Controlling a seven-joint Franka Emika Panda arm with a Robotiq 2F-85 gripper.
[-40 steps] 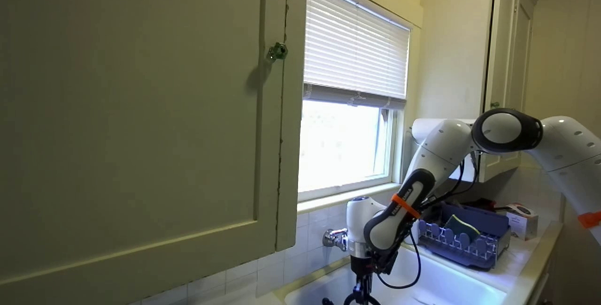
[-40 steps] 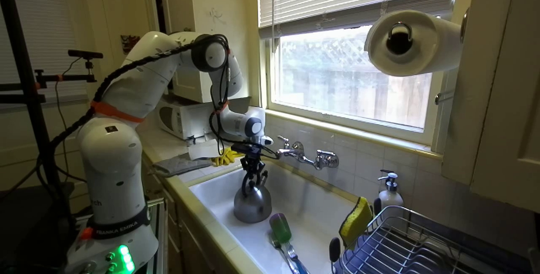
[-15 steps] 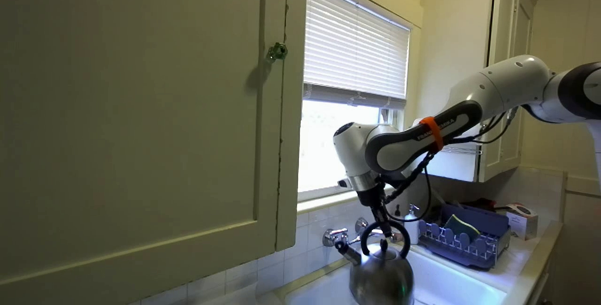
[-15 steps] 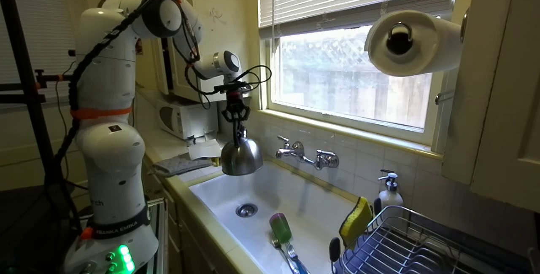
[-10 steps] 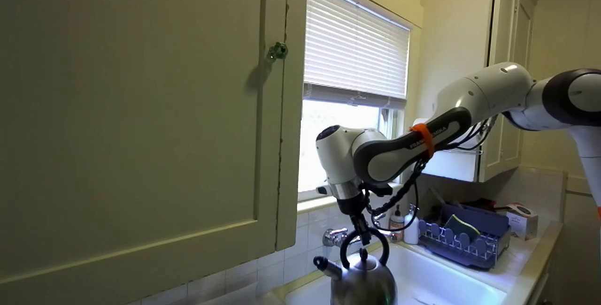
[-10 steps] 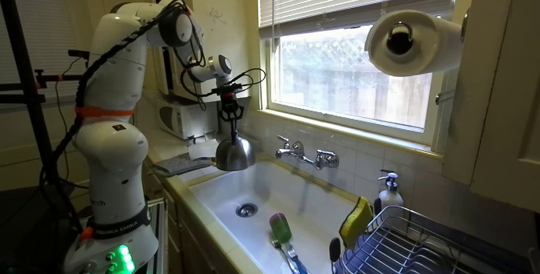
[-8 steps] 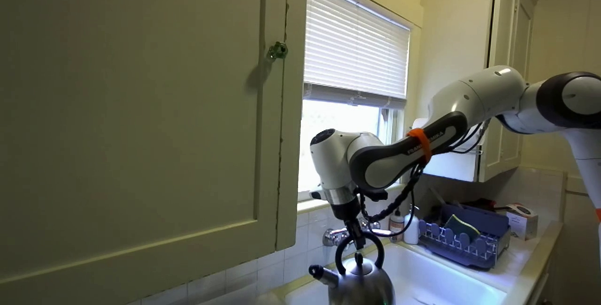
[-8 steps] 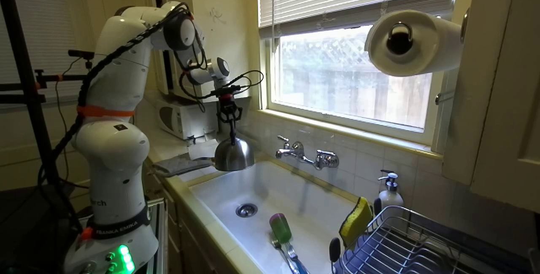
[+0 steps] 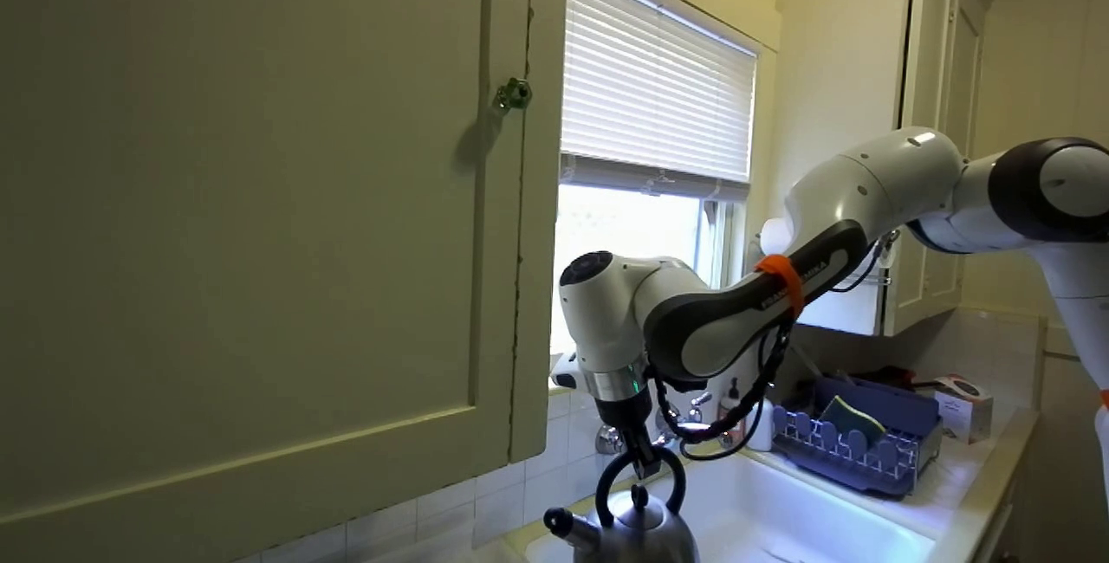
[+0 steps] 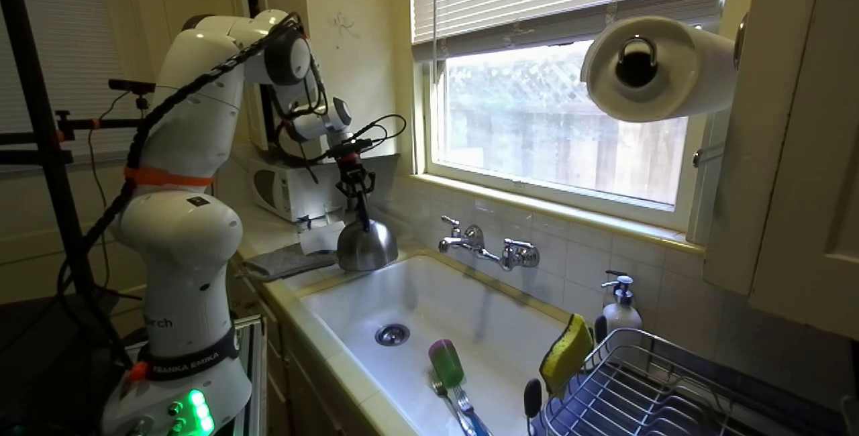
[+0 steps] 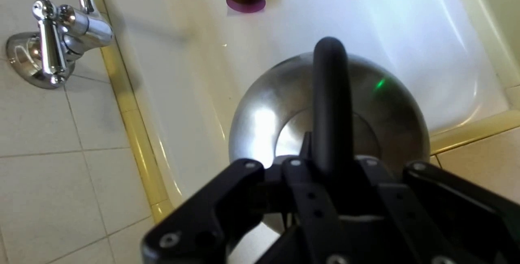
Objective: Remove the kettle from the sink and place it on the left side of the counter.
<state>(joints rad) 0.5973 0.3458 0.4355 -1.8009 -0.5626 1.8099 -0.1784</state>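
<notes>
The kettle (image 10: 367, 247) has left the floor of the sink (image 10: 483, 308), where it stood earlier; it is now at the sink's end, beside the counter (image 10: 315, 278), a little closer to it than a moment ago. Whether its base touches anything cannot be told. The gripper (image 9: 645, 466) is clamped around the top of its black handle (image 11: 331, 97). The drain (image 10: 392, 335), hidden at first, shows in an exterior view. The cup (image 10: 445, 362) and forks (image 10: 475, 417) lie unmoved in the sink. On the counter, the cloth (image 10: 290, 263) stays put near the kettle.
</notes>
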